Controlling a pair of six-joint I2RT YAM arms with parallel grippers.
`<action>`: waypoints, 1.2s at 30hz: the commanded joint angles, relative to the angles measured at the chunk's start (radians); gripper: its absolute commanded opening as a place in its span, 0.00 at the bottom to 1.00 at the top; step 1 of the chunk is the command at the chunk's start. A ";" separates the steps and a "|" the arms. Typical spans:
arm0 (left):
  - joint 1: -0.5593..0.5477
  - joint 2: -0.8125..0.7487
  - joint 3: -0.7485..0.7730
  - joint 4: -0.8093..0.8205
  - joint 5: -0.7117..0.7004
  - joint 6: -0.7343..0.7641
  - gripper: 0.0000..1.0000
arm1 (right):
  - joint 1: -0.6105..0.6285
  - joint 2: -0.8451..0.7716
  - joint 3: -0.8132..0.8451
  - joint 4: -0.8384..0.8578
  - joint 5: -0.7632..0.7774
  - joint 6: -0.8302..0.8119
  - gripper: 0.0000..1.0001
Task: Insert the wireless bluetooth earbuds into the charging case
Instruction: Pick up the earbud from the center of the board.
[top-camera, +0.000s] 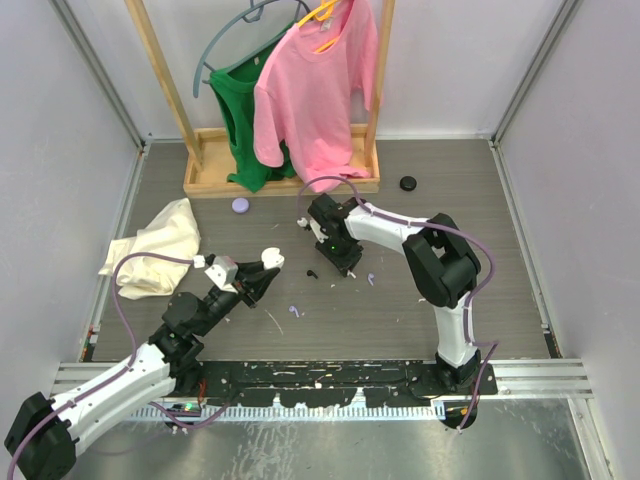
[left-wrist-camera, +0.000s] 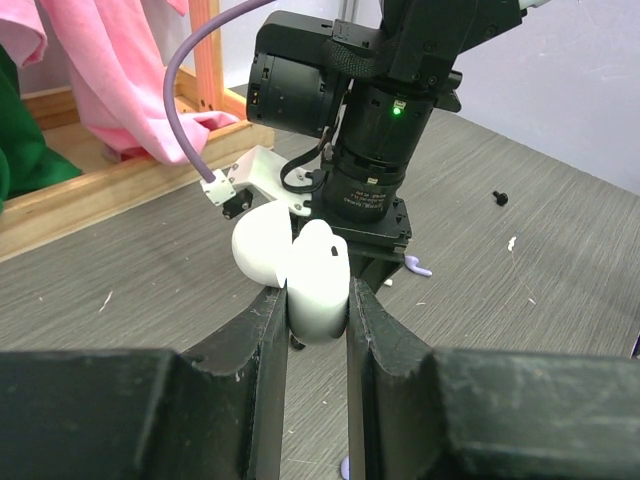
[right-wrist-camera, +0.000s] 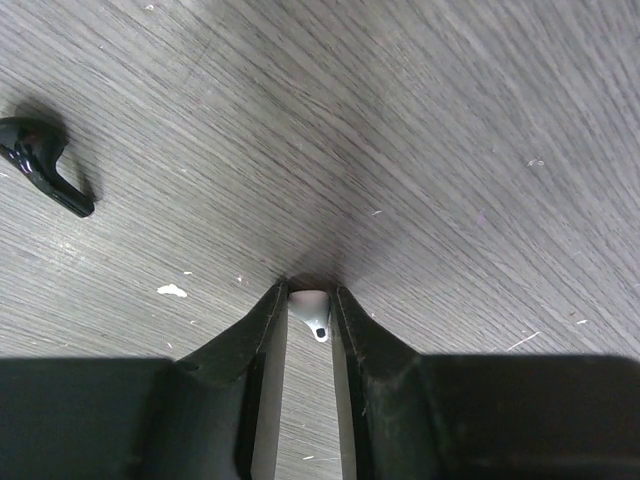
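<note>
Right gripper (right-wrist-camera: 310, 300) is down on the bench (right-wrist-camera: 450, 150), jaws pinched together on a white earbud (right-wrist-camera: 311, 310). Only the bud's stem and a dark spot show between the tips. Can't tell if it's lifted or touching the wood.

Left gripper (left-wrist-camera: 318, 305) is clamped on the white charging case (left-wrist-camera: 318, 270). It holds the case off the bench with the lid flipped open to the left, close in front of the right arm's wrist.

Loose on the bench: a black earbud (right-wrist-camera: 40, 165) near the right gripper, and a lilac earbud (left-wrist-camera: 418, 268) just beyond the case.

Handling, my guess:
- **Earbud:** hard glossy plastic, almost weightless and slick, so it's likely to squirt out or rotate in the jaws.
- **Where to grip:** best held across the head or upper stem, leaving the stem tip free to enter the socket.
- **Case:** rigid and smooth, gripped across its body below the hinge. The lid is free and may flop.
</note>
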 joint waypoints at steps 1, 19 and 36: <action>0.000 0.002 0.018 0.073 0.009 0.001 0.00 | -0.005 -0.044 -0.007 -0.012 -0.003 0.028 0.26; 0.000 0.038 0.018 0.098 0.021 0.010 0.00 | 0.089 -0.394 -0.092 0.134 0.137 0.278 0.20; 0.001 0.139 0.031 0.168 0.136 0.028 0.00 | 0.309 -0.744 -0.237 0.474 0.278 0.375 0.20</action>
